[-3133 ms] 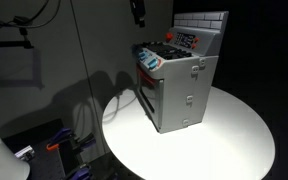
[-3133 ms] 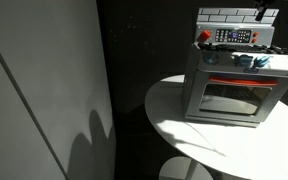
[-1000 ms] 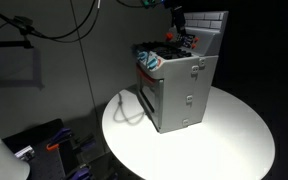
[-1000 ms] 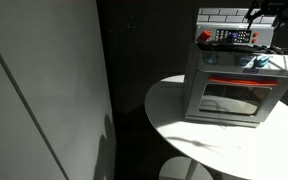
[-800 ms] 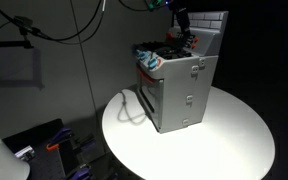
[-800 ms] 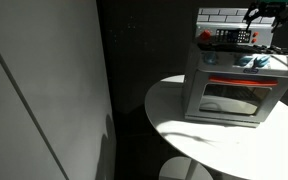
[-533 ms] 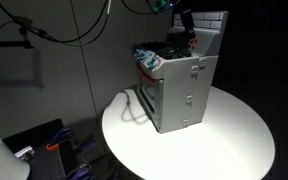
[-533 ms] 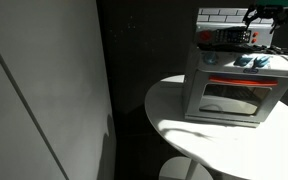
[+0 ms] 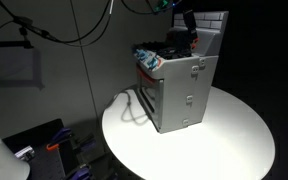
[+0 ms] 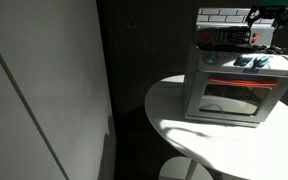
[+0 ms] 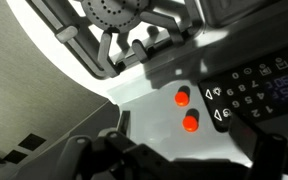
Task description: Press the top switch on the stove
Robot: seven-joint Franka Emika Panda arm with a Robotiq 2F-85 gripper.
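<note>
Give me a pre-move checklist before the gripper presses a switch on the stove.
1. Toy stove upright on the white round table: ok.
2. Both red buttons unobstructed in the wrist view: ok.
3. Gripper positioned over the stove's control panel: ok.
4. Gripper touching a red button: no.
5. Jaws open or shut: open.

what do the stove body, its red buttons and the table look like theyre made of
The stove: probably moulded grey plastic, matte; seams and chunky latches on its side suggest a toy. The red buttons: likely smooth plastic, evenly coloured and rounded. The table: smooth white top, laminate or painted board; cannot tell which.
</note>
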